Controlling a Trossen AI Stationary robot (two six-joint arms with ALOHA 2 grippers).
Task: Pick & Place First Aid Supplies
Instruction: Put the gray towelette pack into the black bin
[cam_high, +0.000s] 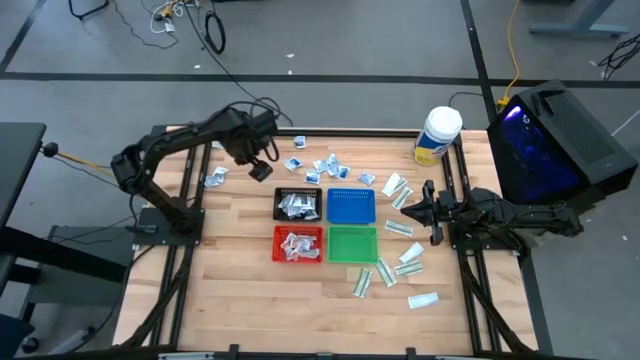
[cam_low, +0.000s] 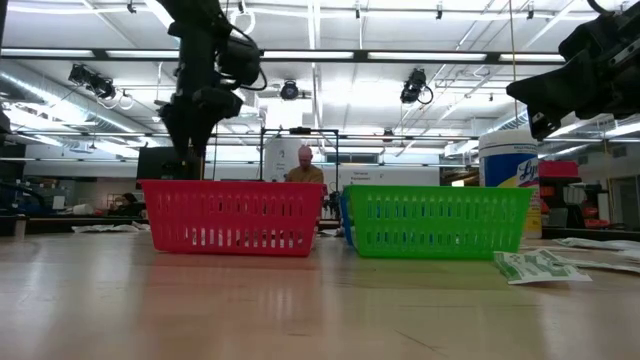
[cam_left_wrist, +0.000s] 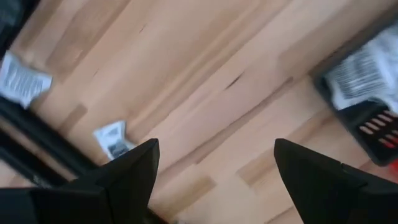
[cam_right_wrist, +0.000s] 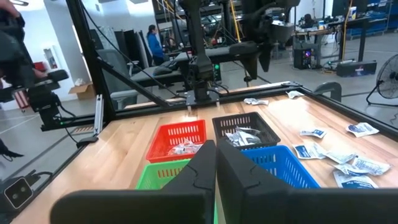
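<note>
Above bare wood, L gripper (cam_high: 259, 170) hangs jaws wide, empty; nearest packet (cam_high: 217, 178) lies just outboard toward L frame rail; R gripper (cam_high: 405, 214) clenched, farther off.

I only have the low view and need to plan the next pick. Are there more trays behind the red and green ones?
Observer: Yes. From above, a black tray sits behind the red tray, and a blue tray behind the green tray.
Operator: Is anything in them?
Observer: The black and red trays hold white packets. The blue and green ones look empty.
Operator: Where is the left gripper?
Observer: The left gripper is open above bare wood, on the outer side of the black tray, with a loose packet lying nearby.
</note>
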